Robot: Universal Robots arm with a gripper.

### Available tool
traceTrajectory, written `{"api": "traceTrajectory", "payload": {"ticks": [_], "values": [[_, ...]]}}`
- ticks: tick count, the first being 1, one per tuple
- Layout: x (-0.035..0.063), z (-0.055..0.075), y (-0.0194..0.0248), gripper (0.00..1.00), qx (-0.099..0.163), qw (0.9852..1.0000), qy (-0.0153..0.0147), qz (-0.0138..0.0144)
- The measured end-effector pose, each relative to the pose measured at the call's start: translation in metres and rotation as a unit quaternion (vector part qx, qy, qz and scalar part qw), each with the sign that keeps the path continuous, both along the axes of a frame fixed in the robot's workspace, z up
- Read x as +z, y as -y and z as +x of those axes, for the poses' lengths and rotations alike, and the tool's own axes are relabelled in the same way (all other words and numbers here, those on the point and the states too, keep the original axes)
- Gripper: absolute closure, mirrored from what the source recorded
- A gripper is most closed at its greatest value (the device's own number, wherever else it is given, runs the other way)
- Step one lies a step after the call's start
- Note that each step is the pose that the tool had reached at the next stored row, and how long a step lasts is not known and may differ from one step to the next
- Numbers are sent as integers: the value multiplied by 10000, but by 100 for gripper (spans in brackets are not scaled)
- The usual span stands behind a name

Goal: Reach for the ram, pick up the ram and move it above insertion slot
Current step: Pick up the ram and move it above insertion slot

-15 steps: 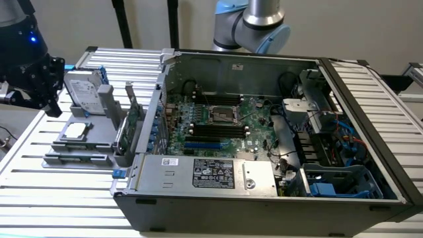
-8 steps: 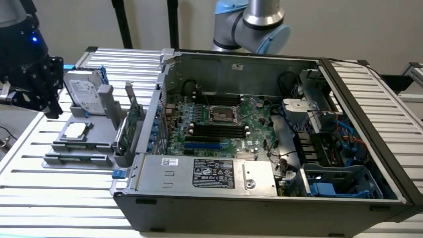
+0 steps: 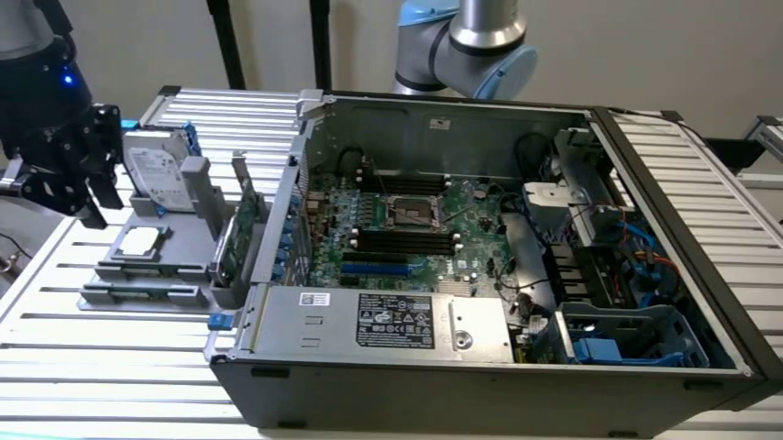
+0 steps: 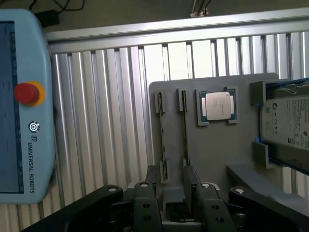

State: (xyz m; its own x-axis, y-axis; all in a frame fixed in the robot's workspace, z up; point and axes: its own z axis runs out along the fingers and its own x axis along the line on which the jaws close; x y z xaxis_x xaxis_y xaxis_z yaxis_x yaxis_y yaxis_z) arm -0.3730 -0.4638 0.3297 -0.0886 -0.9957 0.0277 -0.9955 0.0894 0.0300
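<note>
Grey fixture [image 4: 212, 159] holds the ram [image 4: 184, 128] edge-on in its slot, ungrasped. The gripper [image 4: 171, 174] hovers near it, fingers apart and empty. Pickup and transfer are not yet done.

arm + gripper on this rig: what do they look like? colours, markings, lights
The arm has silver-grey tube sections and light blue joint caps. The gripper is black, with jointed link fingers and small silver pins at the pivots. A small blue light glows on the dark wrist above it.
</note>
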Motion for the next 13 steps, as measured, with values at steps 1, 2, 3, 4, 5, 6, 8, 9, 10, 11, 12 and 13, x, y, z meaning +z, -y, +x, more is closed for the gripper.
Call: {"api": "traceTrajectory", "payload": {"ticks": [1, 2, 3, 4, 5, 6, 8, 9, 10, 11, 12, 13], "values": [[-18, 0, 1, 64, 3, 10000, 0, 1], [-36, 1, 3, 64, 6, 10000, 0, 1], [-54, 0, 6, 64, 8, 10000, 0, 1], [-73, 0, 9, 64, 10, 10000, -1, 1], [-91, 0, 13, 64, 11, 10000, -1, 1], [-109, 0, 17, 64, 11, 10000, 0, 2], [-146, 1, 25, 64, 12, 10000, 0, 3], [-164, 1, 30, 64, 12, 10000, 0, 4], [-182, 1, 35, 64, 13, 10000, 0, 4], [-200, 1, 41, 64, 14, 10000, 0, 4], [-218, 1, 46, 64, 15, 10000, 0, 5], [-236, 0, 51, 64, 16, 10000, 0, 5]]}}
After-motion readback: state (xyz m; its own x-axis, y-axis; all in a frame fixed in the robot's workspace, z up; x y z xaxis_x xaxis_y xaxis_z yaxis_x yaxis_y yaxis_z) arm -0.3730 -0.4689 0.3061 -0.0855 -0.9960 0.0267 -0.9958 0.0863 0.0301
